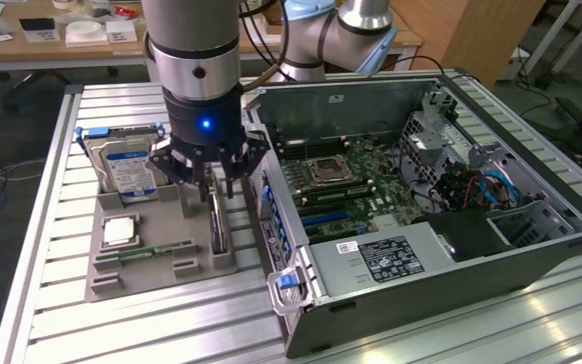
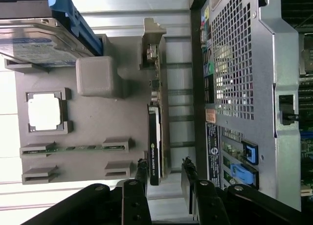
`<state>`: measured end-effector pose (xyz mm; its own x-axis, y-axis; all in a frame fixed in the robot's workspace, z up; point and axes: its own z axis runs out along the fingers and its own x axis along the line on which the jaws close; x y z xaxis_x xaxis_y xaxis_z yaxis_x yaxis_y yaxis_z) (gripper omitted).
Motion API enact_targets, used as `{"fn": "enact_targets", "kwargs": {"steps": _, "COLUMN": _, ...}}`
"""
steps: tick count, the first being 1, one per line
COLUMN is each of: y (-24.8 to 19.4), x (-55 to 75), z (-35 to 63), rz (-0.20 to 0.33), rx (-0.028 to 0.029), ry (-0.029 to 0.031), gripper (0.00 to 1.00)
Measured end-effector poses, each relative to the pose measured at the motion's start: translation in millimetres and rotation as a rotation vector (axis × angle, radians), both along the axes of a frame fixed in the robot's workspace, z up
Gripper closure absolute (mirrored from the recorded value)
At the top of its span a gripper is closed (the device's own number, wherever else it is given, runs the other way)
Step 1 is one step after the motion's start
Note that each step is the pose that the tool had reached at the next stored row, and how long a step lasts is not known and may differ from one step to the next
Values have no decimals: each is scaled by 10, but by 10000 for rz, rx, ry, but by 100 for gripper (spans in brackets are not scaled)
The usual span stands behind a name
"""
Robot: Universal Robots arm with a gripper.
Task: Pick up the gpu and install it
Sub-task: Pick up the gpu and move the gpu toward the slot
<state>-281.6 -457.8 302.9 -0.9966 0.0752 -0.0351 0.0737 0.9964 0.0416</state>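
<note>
Slatted aluminium table [image 1: 119,334] carries a grey parts holder [image 1: 160,262] on the exterior view's left and an open computer case [image 1: 423,250] on its right, with desks and cables behind. The gpu [image 1: 218,227] stands on edge in a slot along the holder's side nearest the case, its black cooler face and green board edge seen in the wrist view [image 2: 155,142]. The gripper [image 1: 217,193] hangs straight above one end of the card, fingers [image 2: 142,168] part open, one on each side of it with a gap to either face; nothing is held. Also in the holder are a hard drive [image 1: 129,171] with a blue-white label, a processor [image 1: 121,229] in a square recess and a narrow memory stick [image 1: 160,249]. Inside the case the motherboard [image 1: 342,182] lies exposed
</note>
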Motion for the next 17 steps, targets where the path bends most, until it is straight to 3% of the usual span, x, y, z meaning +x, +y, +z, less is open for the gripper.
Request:
{"fn": "enact_targets", "kwargs": {"steps": 9, "y": 86, "x": -42, "z": -77, "rz": 0, "rx": -18, "ry": -4, "gripper": 58}}
{"fn": "enact_targets", "kwargs": {"steps": 13, "y": 93, "x": -41, "z": -126, "rz": 1, "rx": -56, "ry": -7, "gripper": 58}}
{"fn": "enact_targets", "kwargs": {"steps": 17, "y": 94, "x": -42, "z": -129, "rz": 0, "rx": -60, "ry": -6, "gripper": 58}}
